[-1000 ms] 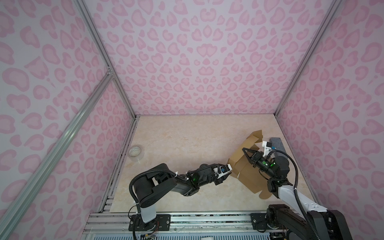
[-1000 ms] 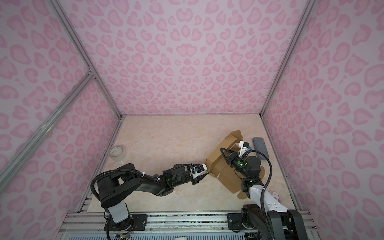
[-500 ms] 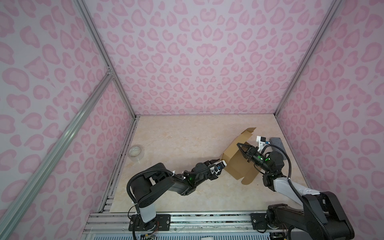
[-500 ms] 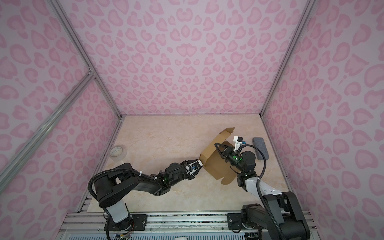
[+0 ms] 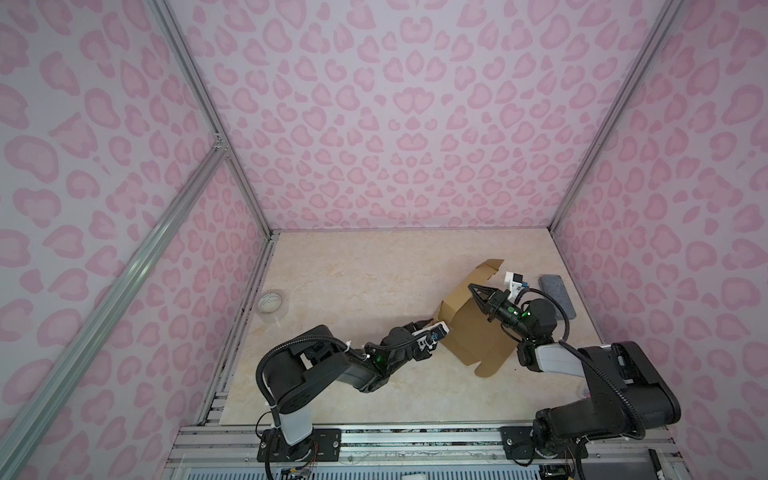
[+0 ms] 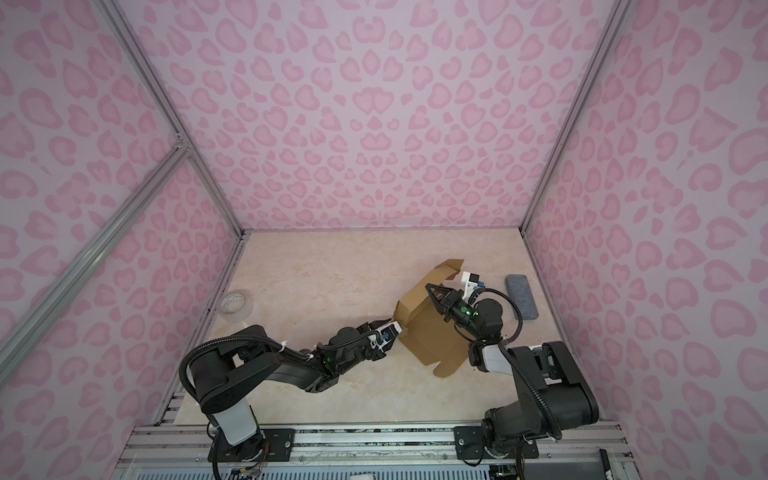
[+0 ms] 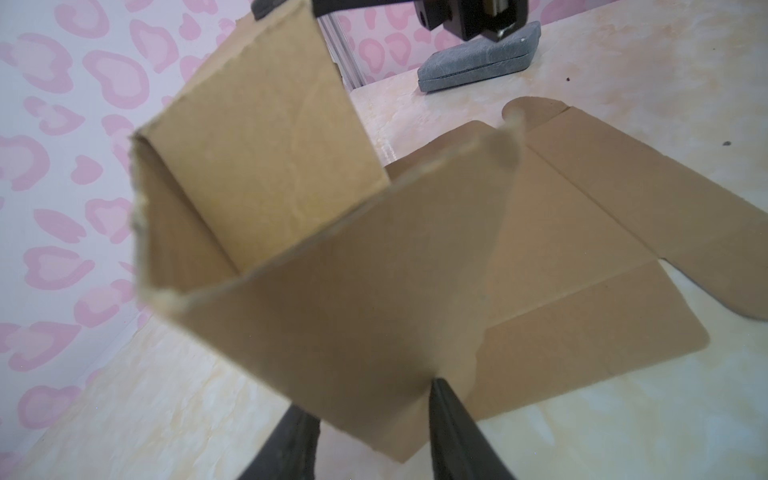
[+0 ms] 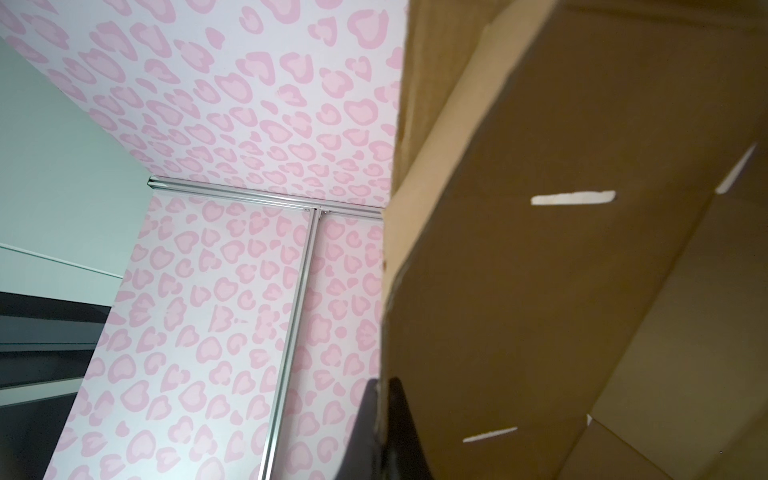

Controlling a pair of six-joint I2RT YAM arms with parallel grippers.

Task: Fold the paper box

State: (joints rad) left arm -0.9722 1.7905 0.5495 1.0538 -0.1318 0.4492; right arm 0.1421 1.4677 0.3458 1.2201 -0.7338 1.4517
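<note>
R gripper (image 5: 476, 288) is pinched tight on one wall of the box (image 5: 469, 336), holding it up. L gripper (image 5: 436, 329) is part shut, w/ fingers either side of the box's folded corner, squeezing it. The box sits mid-right in both top views, partly flat on the table (image 5: 353, 291). Risk, I think: R only bites the thin edge, so it could slip or rip & the wall would flop down.

Paper box (image 6: 432, 337), flaps raised, between left tool (image 6: 394, 326) and right tool (image 6: 429, 287)
</note>
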